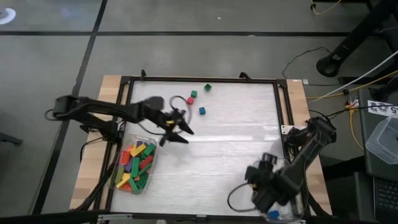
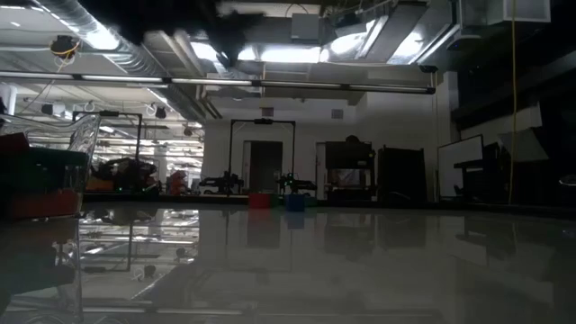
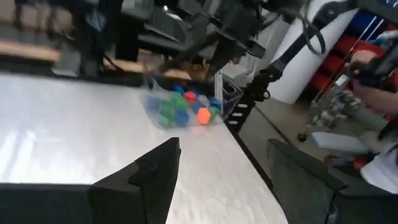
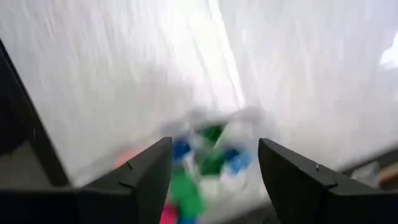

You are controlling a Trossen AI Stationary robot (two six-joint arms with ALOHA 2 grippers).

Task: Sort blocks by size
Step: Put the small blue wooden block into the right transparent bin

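Several loose blocks lie on the white table near its far edge: a green block, a green and a red block and a blue block. Two of them show as a red block and a blue block in the low view. My left gripper hangs open above the table's middle, just near of these blocks, with nothing between its fingers. My right gripper points down, open, over a clear tub of short blocks at the near right corner.
A clear tub of long blocks stands at the table's near left, beside the left arm. A black frame borders the white table. Cables run over the floor at the far right. Bare white table lies between the two arms.
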